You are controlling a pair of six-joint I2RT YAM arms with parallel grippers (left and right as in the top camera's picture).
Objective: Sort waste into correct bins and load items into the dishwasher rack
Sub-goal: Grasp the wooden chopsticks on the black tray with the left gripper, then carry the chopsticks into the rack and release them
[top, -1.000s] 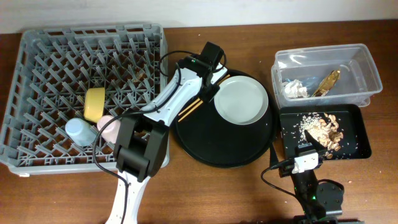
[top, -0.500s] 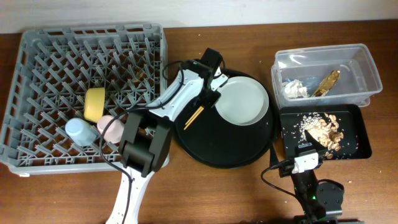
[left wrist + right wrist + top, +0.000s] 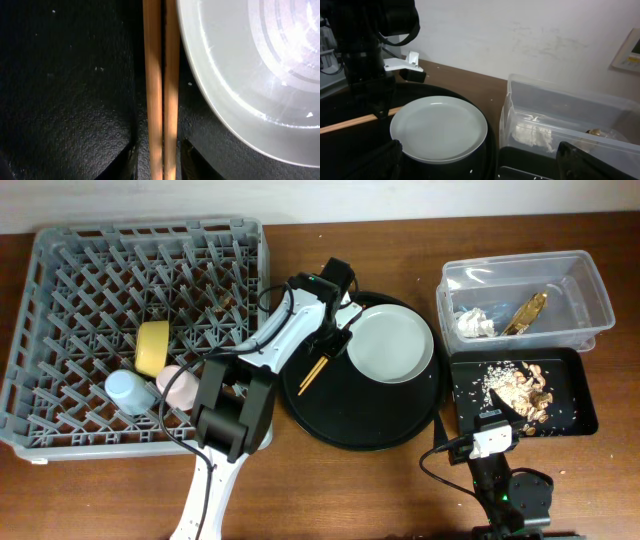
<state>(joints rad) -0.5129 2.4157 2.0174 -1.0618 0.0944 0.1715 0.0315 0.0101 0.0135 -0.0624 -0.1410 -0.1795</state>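
The pair of wooden chopsticks (image 3: 313,369) lies on the large round black tray (image 3: 360,425), just left of the pale grey-green plate (image 3: 388,342). My left gripper (image 3: 332,340) is low over them. In the left wrist view its open jaws (image 3: 161,152) straddle the chopsticks (image 3: 162,90) with a gap on each side, and the plate (image 3: 250,65) is to the right. My right gripper (image 3: 480,170) is open and empty, and its arm (image 3: 495,445) is near the front edge. The yellow bowl (image 3: 152,347), pink cup (image 3: 176,386) and light-blue cup (image 3: 124,391) sit in the grey rack (image 3: 60,270).
The clear tub (image 3: 590,285) at the back right holds the white tissue (image 3: 475,323) and the golden wrapper (image 3: 527,310). The shallow black tray (image 3: 575,360) in front of it holds brown food scraps (image 3: 522,390) with white crumbs. The right wrist view shows the plate (image 3: 439,129) and tub (image 3: 560,100).
My left gripper has shifted a little and come down over the chopsticks. The chopsticks now lie at a steeper angle on the round tray. The right arm has not moved.
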